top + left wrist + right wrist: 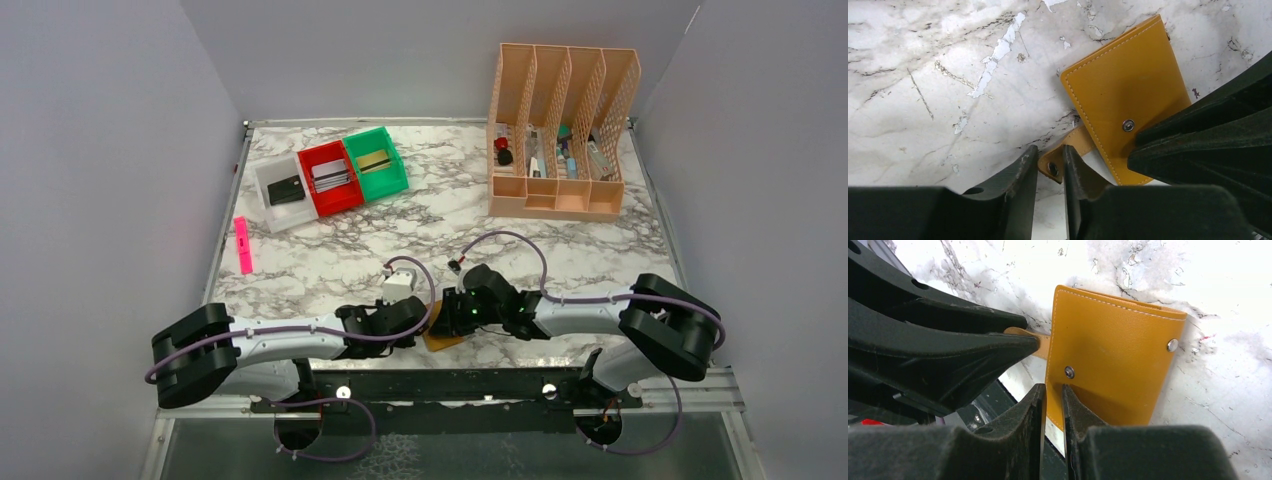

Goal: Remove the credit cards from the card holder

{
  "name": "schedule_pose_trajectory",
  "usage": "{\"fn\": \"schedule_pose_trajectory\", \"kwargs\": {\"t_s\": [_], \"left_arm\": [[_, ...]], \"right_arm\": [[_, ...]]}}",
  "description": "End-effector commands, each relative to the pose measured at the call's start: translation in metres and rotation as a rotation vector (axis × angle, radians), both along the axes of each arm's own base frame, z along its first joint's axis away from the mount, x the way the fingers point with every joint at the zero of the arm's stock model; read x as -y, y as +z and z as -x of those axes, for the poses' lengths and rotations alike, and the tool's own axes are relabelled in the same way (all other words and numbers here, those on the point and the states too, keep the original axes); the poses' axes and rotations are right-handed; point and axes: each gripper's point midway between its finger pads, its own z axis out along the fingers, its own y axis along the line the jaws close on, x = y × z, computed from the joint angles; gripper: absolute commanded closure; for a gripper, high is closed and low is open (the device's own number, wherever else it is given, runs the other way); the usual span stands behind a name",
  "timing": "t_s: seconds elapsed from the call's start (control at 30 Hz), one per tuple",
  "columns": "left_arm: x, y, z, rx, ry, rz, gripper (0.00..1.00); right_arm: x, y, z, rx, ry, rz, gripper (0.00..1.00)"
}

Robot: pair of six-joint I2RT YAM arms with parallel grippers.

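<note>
Card holder (pixel 1125 90): tan leather, folded shut, lying flat on the marble table (pixel 330 260) at its near edge, between the two arm tips. One corner seems to stop just short of that edge, though the wrist views leave you unsure.
Snap tab (pixel 1060 156): unfastened, sticking out from the holder's side with its own stud bare.
Left gripper (pixel 1049 152): narrow, pinching the snap tab. You hold it there, by my judgement, so the flap can be peeled back.
Right gripper (pixel 1053 390): narrow, its fingertips on top of the holder just beside the snap stud (pixel 1069 372). It likely serves as an anchor, so the body does not slide when the tab is pulled.
Arm pose: both forearms lie low and reach inward, with the wrists almost tip to tip over the holder.
Credit cards: none showing; the holder is not yet opened.
</note>
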Motion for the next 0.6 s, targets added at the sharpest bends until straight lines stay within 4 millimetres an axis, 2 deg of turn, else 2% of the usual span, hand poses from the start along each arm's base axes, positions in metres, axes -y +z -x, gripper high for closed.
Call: {"fn": "schedule_pose_trajectory", "kwargs": {"t_s": [0.0,0.17,0.37,0.47,0.57], "left_arm": [[0.001,0.010,-0.008,0.036,0.022,0.015,0.74],[0.012,0.027,-0.011,0.086,-0.003,0.109,0.85],[0.018,0.046,-0.012,0.136,-0.022,0.219,1.00],[0.018,0.054,-0.012,0.146,-0.027,0.237,1.00],[0.021,0.070,-0.015,0.173,-0.039,0.266,1.00]], "right_arm": [[0.012,-0.011,-0.001,0.012,-0.034,0.053,0.77],[0.009,0.003,-0.004,0.044,-0.027,0.030,0.75],[0.017,0.018,-0.012,0.095,-0.063,0.047,0.71],[0.023,0.021,-0.015,0.114,-0.085,0.067,0.69],[0.029,0.025,-0.019,0.135,-0.110,0.080,0.67]]}}
